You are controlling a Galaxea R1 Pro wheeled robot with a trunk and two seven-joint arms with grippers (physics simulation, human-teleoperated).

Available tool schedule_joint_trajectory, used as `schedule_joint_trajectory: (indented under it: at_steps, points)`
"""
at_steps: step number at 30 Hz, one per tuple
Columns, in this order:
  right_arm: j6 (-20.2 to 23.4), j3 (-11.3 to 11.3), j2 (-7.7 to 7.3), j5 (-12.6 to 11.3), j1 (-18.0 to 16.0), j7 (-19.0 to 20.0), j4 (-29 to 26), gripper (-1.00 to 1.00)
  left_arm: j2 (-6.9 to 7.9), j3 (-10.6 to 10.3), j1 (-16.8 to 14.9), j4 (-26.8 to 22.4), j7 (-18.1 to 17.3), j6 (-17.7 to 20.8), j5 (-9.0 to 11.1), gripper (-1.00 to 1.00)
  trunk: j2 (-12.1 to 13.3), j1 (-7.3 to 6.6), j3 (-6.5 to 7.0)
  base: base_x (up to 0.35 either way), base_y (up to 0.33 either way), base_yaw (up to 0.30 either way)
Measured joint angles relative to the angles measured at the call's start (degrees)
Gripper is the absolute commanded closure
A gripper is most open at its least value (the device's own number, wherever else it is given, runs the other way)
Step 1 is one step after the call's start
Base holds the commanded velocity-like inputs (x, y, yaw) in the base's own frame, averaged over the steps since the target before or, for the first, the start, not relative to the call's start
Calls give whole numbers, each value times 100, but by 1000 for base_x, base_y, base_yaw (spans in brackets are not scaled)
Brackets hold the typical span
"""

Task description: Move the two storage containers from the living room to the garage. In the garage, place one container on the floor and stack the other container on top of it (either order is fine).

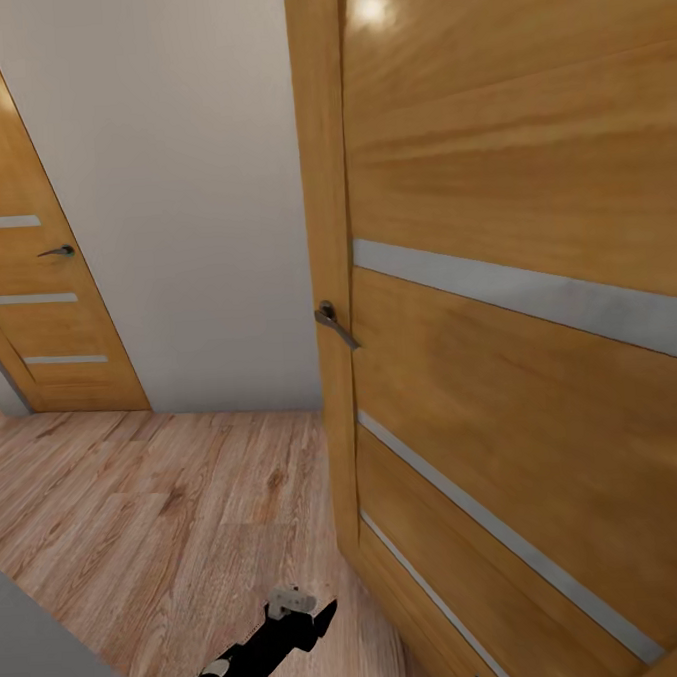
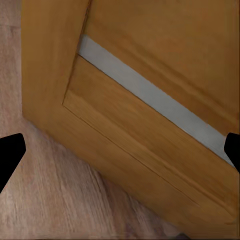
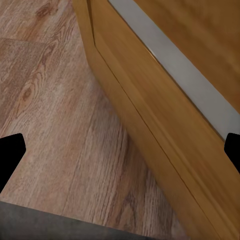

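While you face a tall wooden door [image 1: 521, 367] with grey strips and a metal handle [image 1: 335, 325], standing on light plank floor [image 1: 139, 511], both your left gripper [image 2: 120, 150] and right gripper [image 3: 120, 150] have jaws spread wide, empty.

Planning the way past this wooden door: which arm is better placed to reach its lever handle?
Left, probably. The left claw shows low in the head view, open and empty, almost below the lever handle at the door's edge. The right claw's position is unclear.
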Motion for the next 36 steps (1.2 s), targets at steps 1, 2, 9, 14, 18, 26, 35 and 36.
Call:
schedule_joint_trajectory:
  at_steps: [1,2,9,14,18,26,35,36]
  points:
    - [0,0,0,-1,0,1,0,-100,-1,1,8,0,-31,-5,-13,-100,0,0,0,0,0,0]
    - [-1,0,0,0,0,0,0,-100,-2,1,16,0,-57,-8,-24,-100,0,0,0,0,0,0]
    - [-1,0,0,-4,0,-2,0,-100,-16,9,43,-48,-147,-1,-48,-100,0,0,0,0,0,0]
    - [3,-1,0,-5,0,-3,0,-100,-211,12,45,-1256,-169,1049,-35,-100,0,0,1,0,0,0]
    - [5,-1,0,-6,0,-3,0,-100,-277,22,44,-3337,-144,2757,-39,-100,0,0,1,0,0,0]
    - [7,0,0,-2,0,-3,2,-100,-609,91,45,-6622,-161,4690,16,-100,0,0,1,0,0,0]
    - [7,0,0,-4,-1,-3,0,-100,-609,107,38,-7278,-192,5296,197,-100,0,0,0,0,0,0]
    - [7,0,0,-3,-1,-3,2,-100,-609,106,38,-7288,-193,5306,268,-100,0,0,0,0,0,0]
